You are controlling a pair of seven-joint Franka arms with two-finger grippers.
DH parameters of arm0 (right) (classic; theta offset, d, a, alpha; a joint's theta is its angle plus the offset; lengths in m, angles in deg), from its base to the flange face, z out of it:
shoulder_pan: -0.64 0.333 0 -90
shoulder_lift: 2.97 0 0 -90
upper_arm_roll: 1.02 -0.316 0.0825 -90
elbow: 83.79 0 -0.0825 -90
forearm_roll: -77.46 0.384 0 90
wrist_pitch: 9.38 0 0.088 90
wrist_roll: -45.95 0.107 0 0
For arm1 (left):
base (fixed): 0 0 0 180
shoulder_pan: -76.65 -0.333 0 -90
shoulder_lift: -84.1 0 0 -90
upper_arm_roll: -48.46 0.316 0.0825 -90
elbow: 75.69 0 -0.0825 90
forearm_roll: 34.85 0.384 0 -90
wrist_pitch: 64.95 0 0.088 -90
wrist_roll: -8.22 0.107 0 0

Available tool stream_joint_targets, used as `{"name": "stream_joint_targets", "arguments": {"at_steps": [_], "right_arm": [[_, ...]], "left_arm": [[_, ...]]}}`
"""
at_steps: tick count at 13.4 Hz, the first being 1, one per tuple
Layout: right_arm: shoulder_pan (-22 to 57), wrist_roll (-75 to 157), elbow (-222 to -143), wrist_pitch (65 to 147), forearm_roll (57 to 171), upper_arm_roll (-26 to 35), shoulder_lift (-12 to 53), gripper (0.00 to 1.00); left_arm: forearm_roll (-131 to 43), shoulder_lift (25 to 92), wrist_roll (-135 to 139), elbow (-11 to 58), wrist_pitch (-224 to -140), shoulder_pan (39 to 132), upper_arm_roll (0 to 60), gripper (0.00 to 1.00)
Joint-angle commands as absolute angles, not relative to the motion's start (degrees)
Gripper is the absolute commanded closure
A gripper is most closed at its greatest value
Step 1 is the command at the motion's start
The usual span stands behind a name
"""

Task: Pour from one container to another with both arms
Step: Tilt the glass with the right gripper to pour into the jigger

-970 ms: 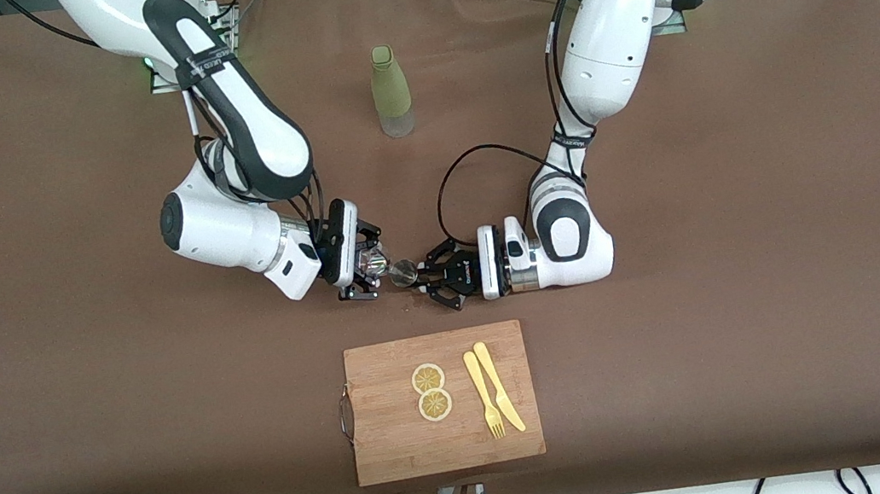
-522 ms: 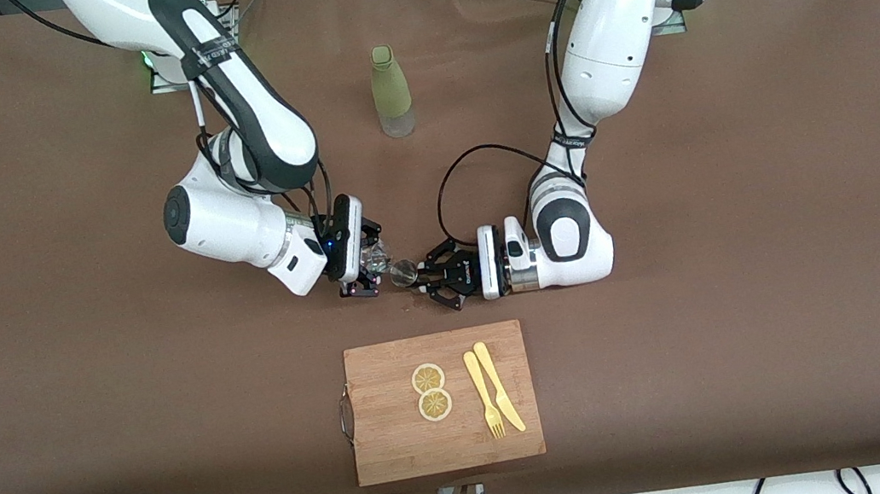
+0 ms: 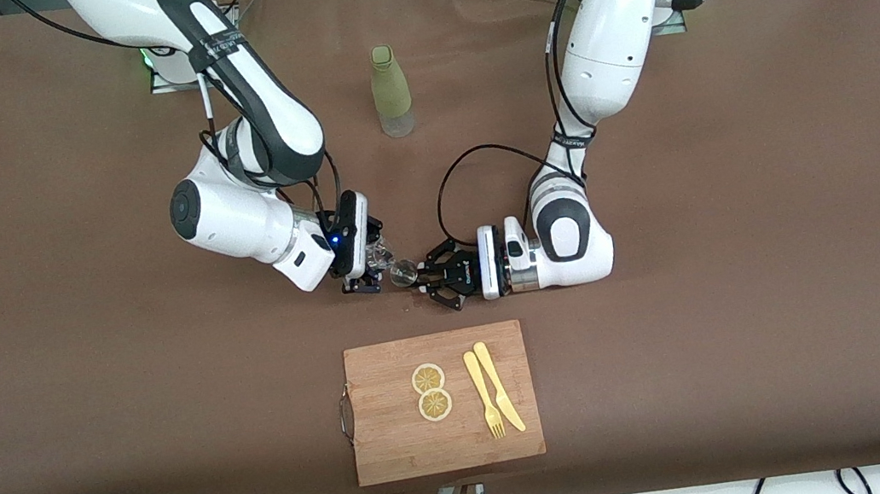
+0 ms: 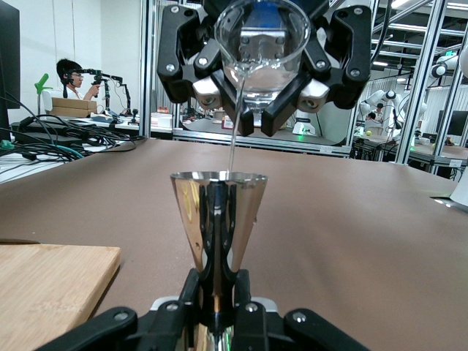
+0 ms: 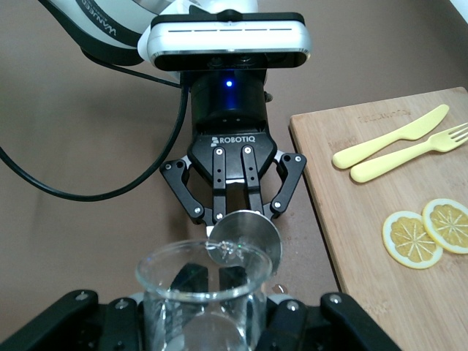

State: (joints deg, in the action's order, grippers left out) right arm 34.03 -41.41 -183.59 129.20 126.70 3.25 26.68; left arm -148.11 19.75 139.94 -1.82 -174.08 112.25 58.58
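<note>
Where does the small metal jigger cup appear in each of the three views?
Front view: the jigger sits mid-table, held by the left gripper, farther from the camera than the cutting board.
Left wrist view: centre, upright, under the tilted glass.
Right wrist view: centre, above the glass rim.
Shared landmark: the cutting board.

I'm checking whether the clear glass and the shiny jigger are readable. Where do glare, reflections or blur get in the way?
Left wrist view: the steel jigger mirrors the black fingers gripping it; the glass above is sharp, the lab background soft. Right wrist view: the glass rim in the lower middle is clear enough to read. Front view: even light, but both vessels are tiny.
</note>
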Motion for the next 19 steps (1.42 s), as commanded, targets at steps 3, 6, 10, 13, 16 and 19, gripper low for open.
{"name": "stream_joint_targets", "arguments": {"at_steps": [3, 6, 10, 13, 16, 19], "right_arm": [[34.92, -37.03, -183.55, 129.66, 123.16, 3.02, 25.42, 0.87], [34.92, -36.93, -183.46, 129.66, 123.16, 2.93, 25.42, 0.87], [34.92, -36.85, -183.46, 129.66, 123.25, 2.93, 25.42, 0.87], [34.92, -35.89, -182.14, 129.66, 123.07, 2.93, 25.6, 0.87], [34.83, -35.35, -181.88, 129.66, 123.16, 2.93, 25.6, 0.87], [34.75, -35.61, -181.79, 130.01, 124.03, 2.93, 25.16, 0.87]], "left_arm": [[-150.16, 18.88, 140.23, -3.62, -175.34, 112.68, 58.57, 1.0], [-150.16, 18.88, 140.14, -3.62, -175.43, 112.77, 58.57, 1.0], [-150.16, 18.88, 140.14, -3.62, -175.43, 112.77, 58.48, 1.0], [-150.16, 18.88, 139.97, -3.62, -175.43, 112.86, 58.48, 1.0], [-150.16, 18.88, 139.97, -3.62, -175.43, 112.86, 58.48, 1.0], [-150.16, 18.88, 139.97, -3.62, -175.43, 112.86, 58.48, 1.0]]}}
